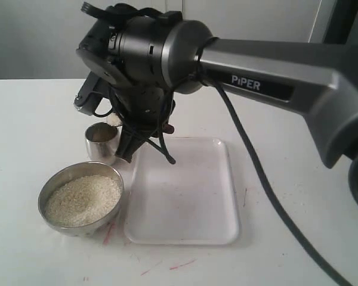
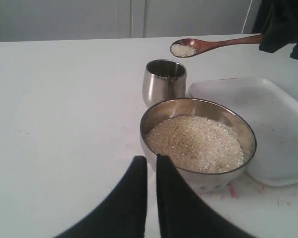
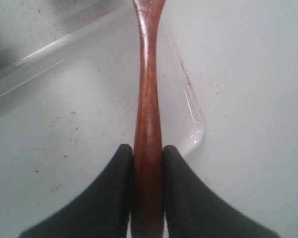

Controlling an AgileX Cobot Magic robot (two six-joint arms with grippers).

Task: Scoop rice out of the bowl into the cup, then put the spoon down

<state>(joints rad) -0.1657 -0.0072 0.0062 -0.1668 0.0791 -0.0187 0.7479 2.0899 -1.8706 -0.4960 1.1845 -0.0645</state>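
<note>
While the wooden spoon (image 2: pixel 216 43) is held roughly level in the air, a small heap of rice (image 2: pixel 183 50) is carried in its oval head close above the mouth of the steel cup (image 2: pixel 165 84). Whether the head is exactly over the opening cannot be told. The handle is pinched from both sides by the dark fingers of the right gripper (image 3: pixel 148 148), which are closed tight against the wood.

The spoon is judged to be light and stiff, but its polished surface looks smooth, so twisting in the pinch is to be guarded against. Hold is best kept on the flat-sided handle, away from the head. The grains are loose and will pour at a slight roll; a slow tilt is called for.

The cup is thought light and narrow, easily tipped by a knock. It stands just beside the steel bowl (image 2: pixel 198 106), which is well filled with rice and sits on the table (image 2: pixel 64 99) against the white plastic tray (image 2: pixel 283 124).

The left gripper (image 2: pixel 151 158) is seen near the bowl with its fingers brought almost together and nothing between them.
</note>
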